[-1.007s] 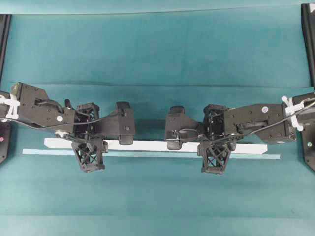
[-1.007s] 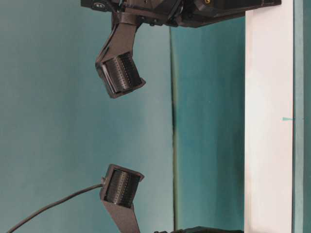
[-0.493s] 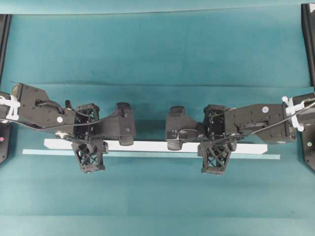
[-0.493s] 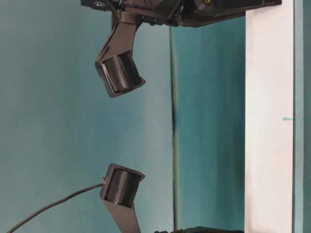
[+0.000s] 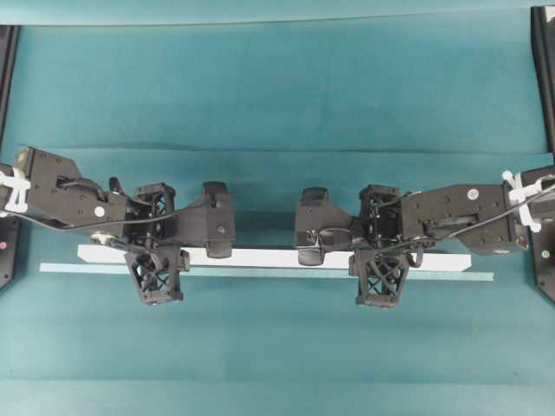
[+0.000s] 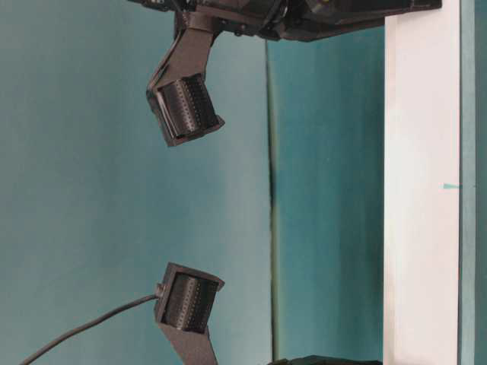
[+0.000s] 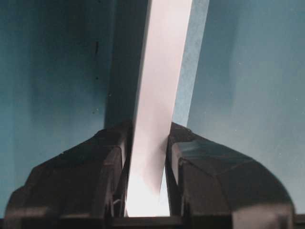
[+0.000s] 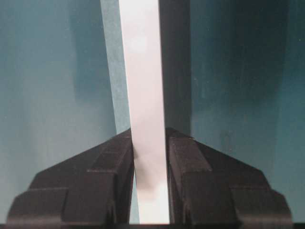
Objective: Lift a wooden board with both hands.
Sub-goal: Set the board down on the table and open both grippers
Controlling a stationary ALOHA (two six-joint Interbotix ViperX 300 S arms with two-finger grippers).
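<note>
Both arms have pulled back slightly toward the outer edges of the overhead view since a second ago; in the table-level view the two black wrist-camera housings have shifted a little toward the upper left, while the wooden board (image 5: 260,257) sits at the same place in both views.

Left gripper (image 7: 147,157): jaws narrow, clamped on the wooden board near its left end. The wrist view shows the white plank running up between the two black fingers (image 7: 107,164), both pressed against its edges.

Centre: board spans most of the overhead view, level, lying along and just above a pale blue-green tape strip (image 5: 260,272) on the teal-covered desk (image 5: 277,95). A dark shadow band runs beside the board in both wrist views. Whether it is clear of the desk cannot be told.

Right gripper (image 8: 149,162): jaws narrow, holding the same board toward its right end, fingers against either edge. White cable ties show on both arms at the outer edges.
</note>
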